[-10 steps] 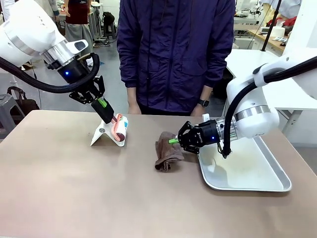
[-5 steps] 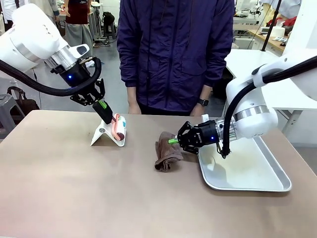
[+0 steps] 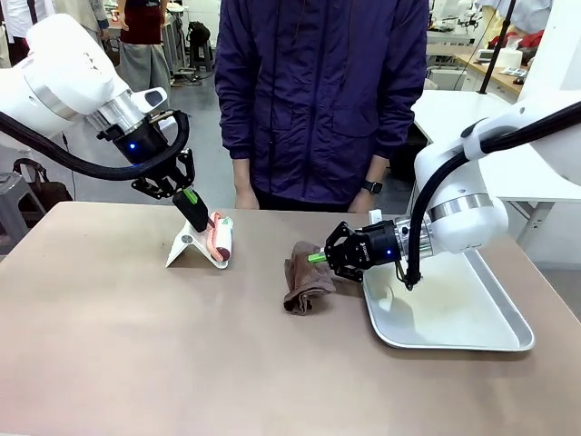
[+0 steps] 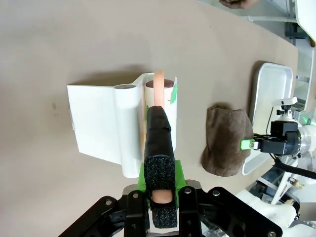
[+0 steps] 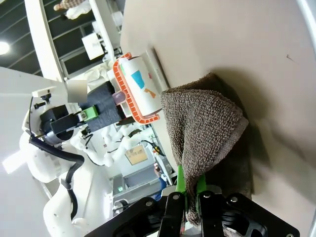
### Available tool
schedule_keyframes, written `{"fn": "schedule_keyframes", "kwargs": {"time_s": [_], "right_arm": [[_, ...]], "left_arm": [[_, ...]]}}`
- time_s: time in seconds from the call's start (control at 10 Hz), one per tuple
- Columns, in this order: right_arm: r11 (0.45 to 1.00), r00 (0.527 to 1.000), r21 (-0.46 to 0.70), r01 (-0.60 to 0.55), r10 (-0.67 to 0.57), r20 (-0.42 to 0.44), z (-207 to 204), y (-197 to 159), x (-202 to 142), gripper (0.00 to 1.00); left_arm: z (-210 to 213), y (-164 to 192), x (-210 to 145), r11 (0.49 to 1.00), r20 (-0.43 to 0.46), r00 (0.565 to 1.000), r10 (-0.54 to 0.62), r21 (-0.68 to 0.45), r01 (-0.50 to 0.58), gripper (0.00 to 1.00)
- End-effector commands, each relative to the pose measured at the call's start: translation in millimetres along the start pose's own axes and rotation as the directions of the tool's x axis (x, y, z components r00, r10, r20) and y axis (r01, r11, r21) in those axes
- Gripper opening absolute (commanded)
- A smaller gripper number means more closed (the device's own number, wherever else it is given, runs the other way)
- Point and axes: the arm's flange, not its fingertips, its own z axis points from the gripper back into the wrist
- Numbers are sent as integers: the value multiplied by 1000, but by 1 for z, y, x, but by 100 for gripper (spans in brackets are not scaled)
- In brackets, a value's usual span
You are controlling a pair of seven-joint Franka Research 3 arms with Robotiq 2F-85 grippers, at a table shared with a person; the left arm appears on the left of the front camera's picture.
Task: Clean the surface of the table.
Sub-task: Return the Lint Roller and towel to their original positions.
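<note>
Left end effector (image 3: 193,211): clamped on the lint roller (image 3: 220,238) handle, which we log as tipped slightly since a second ago (not rolling yet). Right end effector (image 3: 320,258): pinching the cloth (image 3: 307,277) on the table (image 3: 136,345), unmoved; release pending.

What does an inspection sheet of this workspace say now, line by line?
Surface: the large matte tan-brown table is bare in its near part; no spill seen.
Job's things: a brown terry cloth lies bunched beside the silver metal tray; a lint roller with an orange frame stands at its white plastic holder.
Clutter: nothing seen.
Grippers: the left gripper is shut on the roller's handle; the right gripper is shut on a fold of the cloth.
Cables: black hoses run along both arms, off the table.
Surroundings: a person in a dark blue jacket stands at the far edge.
</note>
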Motion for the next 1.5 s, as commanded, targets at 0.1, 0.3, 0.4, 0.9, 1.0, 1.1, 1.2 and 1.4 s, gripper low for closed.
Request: {"fn": "schedule_keyframes", "kwargs": {"time_s": [0.1, 0.3, 0.4, 0.9, 1.0, 1.1, 1.2, 1.4], "right_arm": [[1000, 1000, -1, 5, -5, -26, -1, 1, 7, 7], [1000, 1000, 6, 2, -2, -21, -1, 1, 6, 7], [1000, 1000, 5, 4, -4, -23, -2, 1, 6, 7], [1000, 999, 12, 13, -13, -31, -1, 2, 7, 63], [1000, 999, 13, 14, -14, -29, -1, 1, 8, 100], [1000, 999, 15, 18, -17, -32, -1, 1, 8, 100], [1000, 999, 12, 17, -16, -34, -1, 2, 8, 100], [1000, 999, -7, 10, -10, -37, -2, 8, 3, 96]], "left_arm": [[-13, 3, -4, 999, -24, 999, 23, 37, -22, 22], [-14, 3, -4, 999, -27, 999, 30, 36, -29, 22], [-15, 4, -3, 998, -30, 999, 39, 41, -38, 22], [-15, 3, -3, 998, -46, 998, 52, 48, -50, 100], [-13, 3, -3, 998, -44, 998, 55, 41, -53, 100], [-11, 4, -3, 998, -33, 998, 58, 36, -56, 100], [-8, 6, -3, 997, -27, 997, 65, 33, -64, 100], [2, 12, -7, 997, -14, 997, 74, 12, -74, 100]]}}
